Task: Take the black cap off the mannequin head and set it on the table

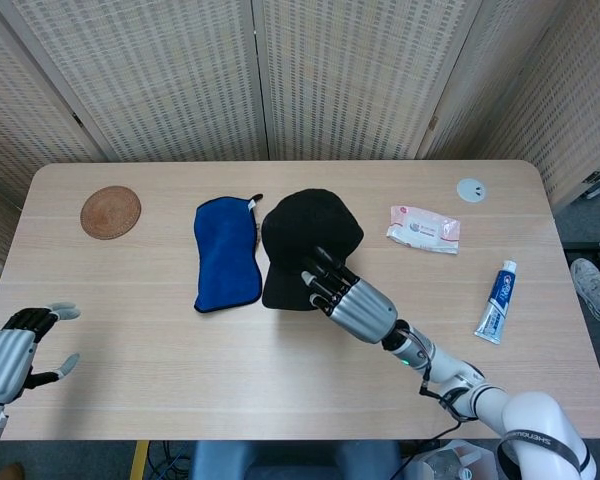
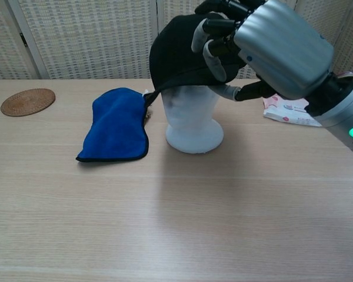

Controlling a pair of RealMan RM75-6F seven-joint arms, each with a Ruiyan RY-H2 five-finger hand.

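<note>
The black cap (image 1: 305, 245) (image 2: 179, 50) is partly lifted and tilted above the white mannequin head (image 2: 192, 117), whose face and neck now show below the brim. My right hand (image 1: 345, 298) (image 2: 265, 44) grips the cap at its right side, fingers curled into the fabric. In the head view the cap hides the mannequin head. My left hand (image 1: 15, 350) rests open near the table's front left corner, holding nothing; the chest view does not show it.
A blue cloth (image 1: 226, 252) (image 2: 116, 123) lies just left of the mannequin head. A round woven coaster (image 1: 110, 212) (image 2: 27, 101) sits far left. To the right lie a wipes packet (image 1: 425, 228), a small white disc (image 1: 471, 189) and a toothpaste tube (image 1: 498, 300).
</note>
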